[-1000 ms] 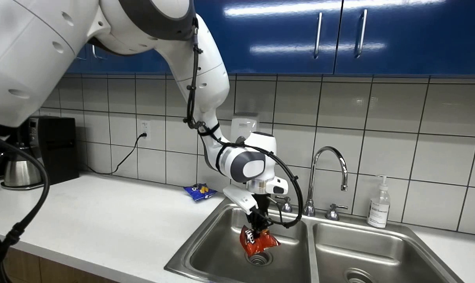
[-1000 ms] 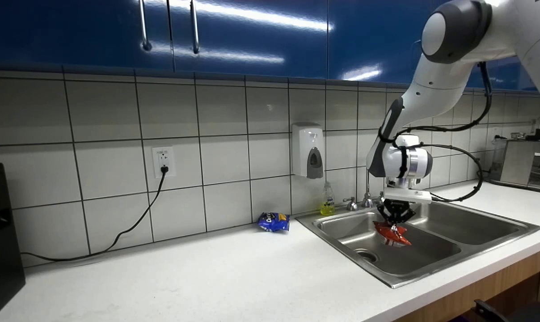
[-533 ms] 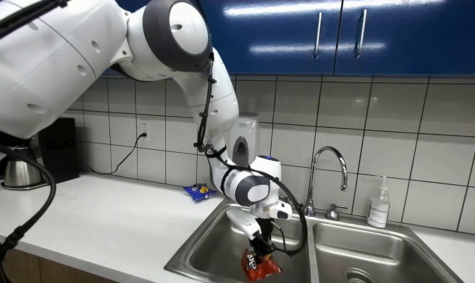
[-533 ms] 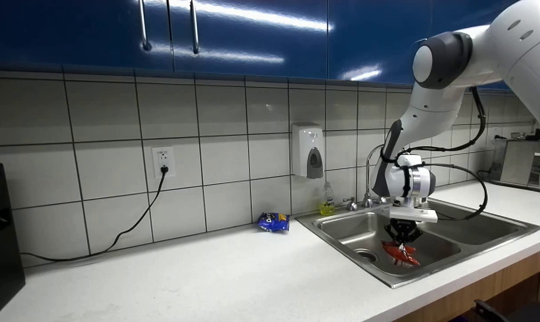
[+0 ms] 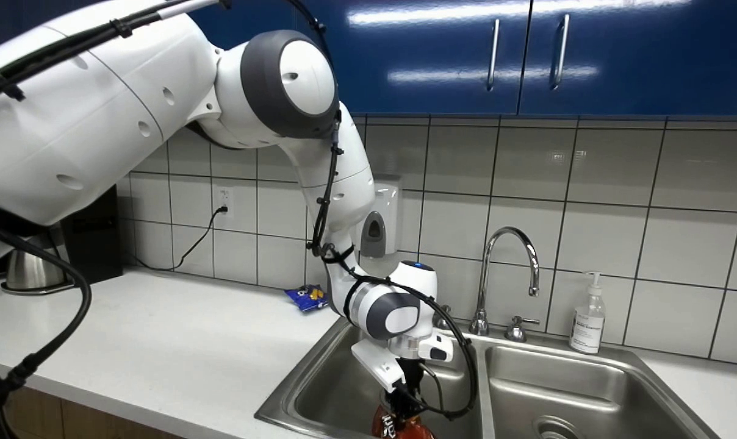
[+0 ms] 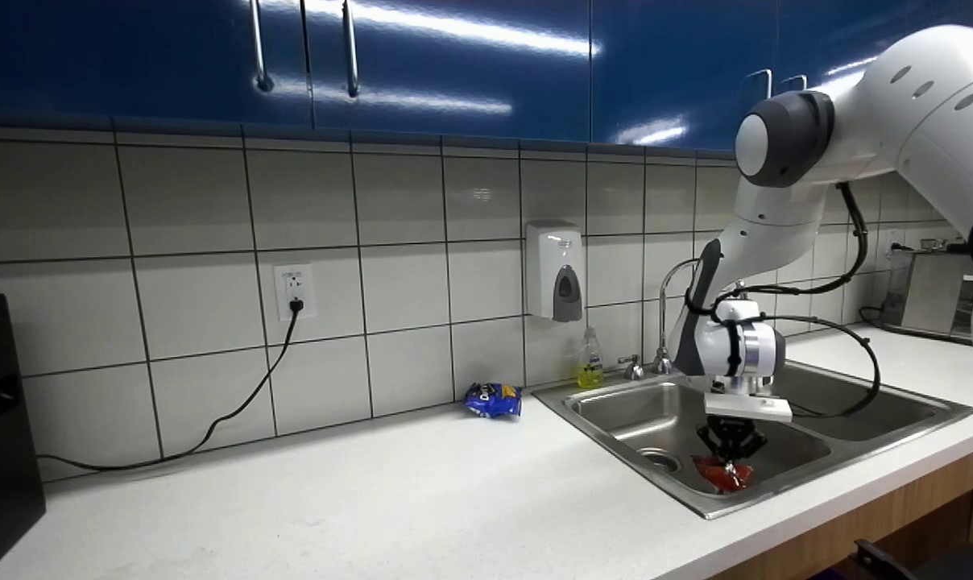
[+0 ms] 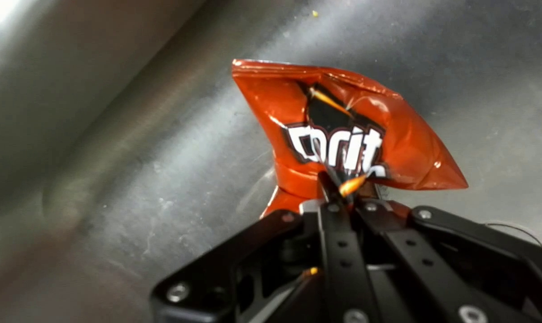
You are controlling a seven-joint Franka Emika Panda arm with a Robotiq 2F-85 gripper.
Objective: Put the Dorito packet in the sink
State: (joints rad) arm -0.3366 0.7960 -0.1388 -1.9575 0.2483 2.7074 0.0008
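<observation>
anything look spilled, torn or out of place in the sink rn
One small thing: in the wrist view, a yellow speck stands out against the grey metal floor of the sink, perhaps a crumb, too small to tell. The red Doritos packet looks creased where the end effector grips it, but no tear shows.

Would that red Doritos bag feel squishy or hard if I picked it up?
Probably squishy: the red Doritos bag looks creased near where the gripper pinches it. Maybe slippery, since it's shiny. It likely won't roll, with those pointy corners.
</observation>
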